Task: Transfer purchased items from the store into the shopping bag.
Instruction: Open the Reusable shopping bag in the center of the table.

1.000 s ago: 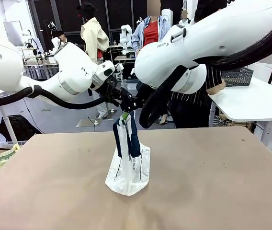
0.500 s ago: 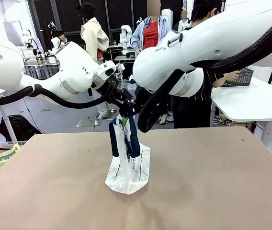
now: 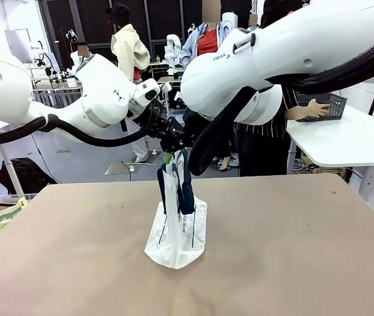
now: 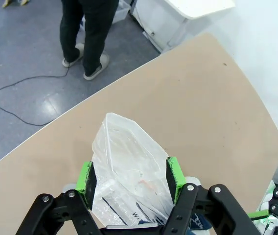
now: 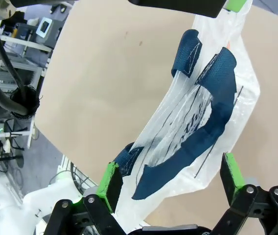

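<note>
my left pincer [image 4: 129, 175] is closed on the upper part of the shopping bag [image 4: 124, 142]. the crinkly film fills the gap and touches both green pads [image 4: 174, 172], so i judge it a hold, not a mere straddle. from that grip the bag's long axis runs straight down away from me, upright, its foot spread on the table [image 4: 212, 98] directly beneath. through the film i make out only folds and some print, nothing bulky, so i take it for empty, though i cannot be sure. just beside, at the bag's other face, my right pincer [image 5: 171, 171] is spread wide. the navy strap handles [image 5: 212, 122] lie in line between its pads, and i cannot tell whether one strap end touches a pad. well beyond both pincers, off to my right past the table's far corner, the basket [image 3: 328, 104] sits on a separate white table with a person's hand [image 3: 312, 108] on its rim. its contents are too far off to tell. my free right arm is on that side, so fetching would fall to it.
</note>
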Available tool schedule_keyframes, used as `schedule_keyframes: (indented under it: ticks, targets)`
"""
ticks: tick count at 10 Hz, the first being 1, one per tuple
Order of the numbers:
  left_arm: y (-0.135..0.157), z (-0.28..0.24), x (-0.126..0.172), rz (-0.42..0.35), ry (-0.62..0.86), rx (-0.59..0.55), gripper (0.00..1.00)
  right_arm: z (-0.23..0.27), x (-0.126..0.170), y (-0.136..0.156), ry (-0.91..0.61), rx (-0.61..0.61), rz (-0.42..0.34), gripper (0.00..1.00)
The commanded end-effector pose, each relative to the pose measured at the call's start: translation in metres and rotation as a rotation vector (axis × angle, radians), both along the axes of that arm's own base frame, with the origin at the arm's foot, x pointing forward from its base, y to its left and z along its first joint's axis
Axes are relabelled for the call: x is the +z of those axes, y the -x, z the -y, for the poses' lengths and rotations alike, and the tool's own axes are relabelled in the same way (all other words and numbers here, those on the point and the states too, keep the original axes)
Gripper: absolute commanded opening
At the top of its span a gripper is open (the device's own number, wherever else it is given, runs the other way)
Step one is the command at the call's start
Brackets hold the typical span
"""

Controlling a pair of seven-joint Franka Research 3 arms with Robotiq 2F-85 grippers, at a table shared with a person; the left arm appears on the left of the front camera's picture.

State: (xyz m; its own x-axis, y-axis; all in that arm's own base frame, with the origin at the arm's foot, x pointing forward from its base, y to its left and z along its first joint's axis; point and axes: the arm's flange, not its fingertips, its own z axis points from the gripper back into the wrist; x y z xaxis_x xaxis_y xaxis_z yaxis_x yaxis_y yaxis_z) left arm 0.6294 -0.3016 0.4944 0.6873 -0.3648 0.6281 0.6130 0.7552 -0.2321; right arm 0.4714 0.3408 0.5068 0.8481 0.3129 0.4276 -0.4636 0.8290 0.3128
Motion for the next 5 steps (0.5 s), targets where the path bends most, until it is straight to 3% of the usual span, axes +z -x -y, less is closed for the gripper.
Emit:
schedule_keyframes:
  ticks: [1,5]
  targets:
    - [0.0042,-0.0058,0.0025,0.028,0.005,-0.003,0.75,-0.0008,-0.0028,0.0040,0.027,-0.018,-0.004,1.00]
    - [0.0044,-0.0119,-0.0014,-0.018,-0.040,0.041,0.75,-0.0013,-0.0090,-0.0014,0.037,-0.024,-0.029,1.00]
